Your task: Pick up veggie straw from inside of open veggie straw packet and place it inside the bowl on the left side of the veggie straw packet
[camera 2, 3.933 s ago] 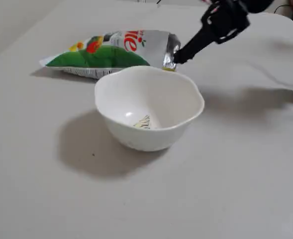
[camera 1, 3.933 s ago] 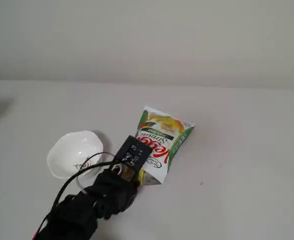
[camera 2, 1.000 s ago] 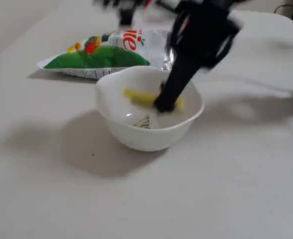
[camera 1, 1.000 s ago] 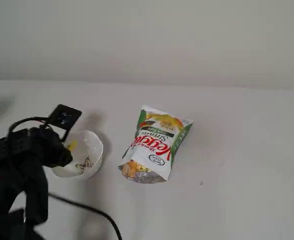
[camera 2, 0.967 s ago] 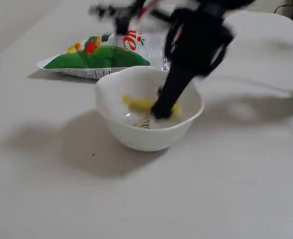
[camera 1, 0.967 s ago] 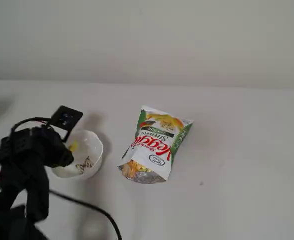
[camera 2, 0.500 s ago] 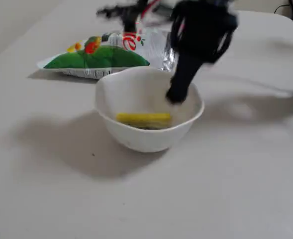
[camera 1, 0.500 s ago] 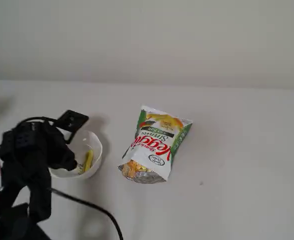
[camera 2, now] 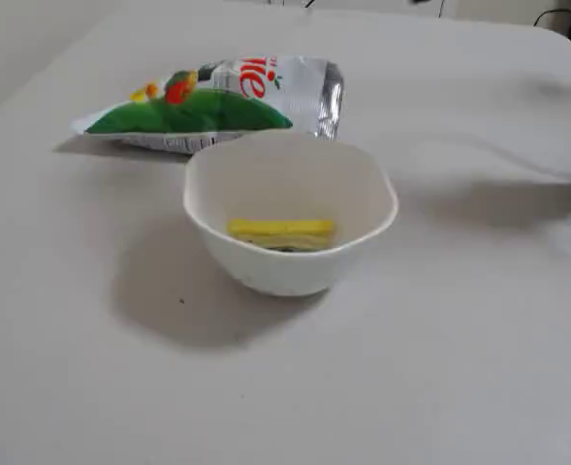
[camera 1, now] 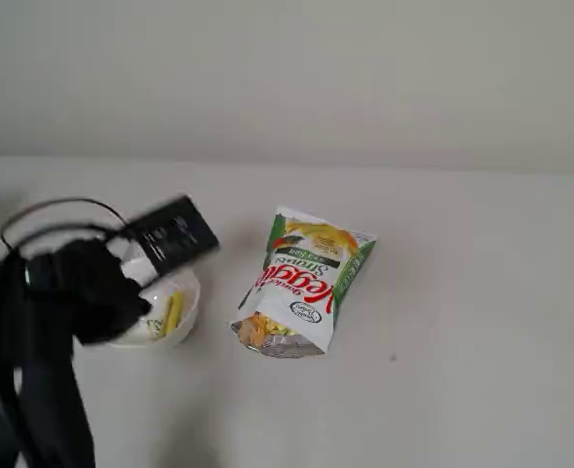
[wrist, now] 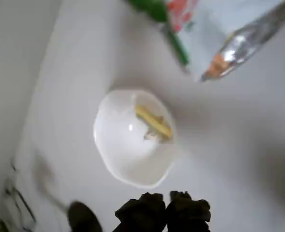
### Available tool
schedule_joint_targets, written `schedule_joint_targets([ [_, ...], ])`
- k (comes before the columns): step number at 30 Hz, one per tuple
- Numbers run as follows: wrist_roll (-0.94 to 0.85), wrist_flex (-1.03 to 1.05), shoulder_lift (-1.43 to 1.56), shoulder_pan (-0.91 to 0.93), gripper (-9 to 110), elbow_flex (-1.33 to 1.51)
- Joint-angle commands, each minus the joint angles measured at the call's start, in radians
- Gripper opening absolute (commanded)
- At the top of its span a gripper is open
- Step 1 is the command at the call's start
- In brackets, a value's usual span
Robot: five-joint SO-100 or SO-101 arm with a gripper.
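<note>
1. Veggie straw (camera 2: 281, 232) lies yellow on the bottom of the white bowl (camera 2: 207, 199), toward the wall nearest the packet; wrist view shows it the same (wrist: 154, 122). Placement looks done.
2. Claw (wrist: 164, 209) sits at the bottom edge of the wrist view, above the bowl's near rim; its two dark tips stand close together with nothing between them, so narrow and empty.
3. Packet (camera 1: 304, 283) lies flat mid-counter, open mouth facing the front edge, more straws visible inside.
4. Risk: arm (camera 1: 43, 322) hangs over the bowl near the counter's left edge; a low swing out could clip the rim and tip the light bowl.
5. Risk: trailing cable (camera 1: 53, 210) could snag during retreat.
</note>
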Motion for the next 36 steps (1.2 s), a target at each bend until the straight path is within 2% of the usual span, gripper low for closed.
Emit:
schedule_joint_targets([
  [1, 0.103, -0.086, 0.219, 0.150, 0, 0.210],
  [6, 0.084, -0.227, 0.357, 0.247, 0, 0.520],
  [12, 0.052, -0.347, 0.525, 0.201, 0, 0.830],
  [18, 0.057, -0.367, 0.723, 0.140, 1, 1.071],
  [23, 0.049, -0.232, 1.097, 0.117, 1, 1.284],
  [36, 0.092, -0.207, 1.095, 0.179, 0, 1.279],
])
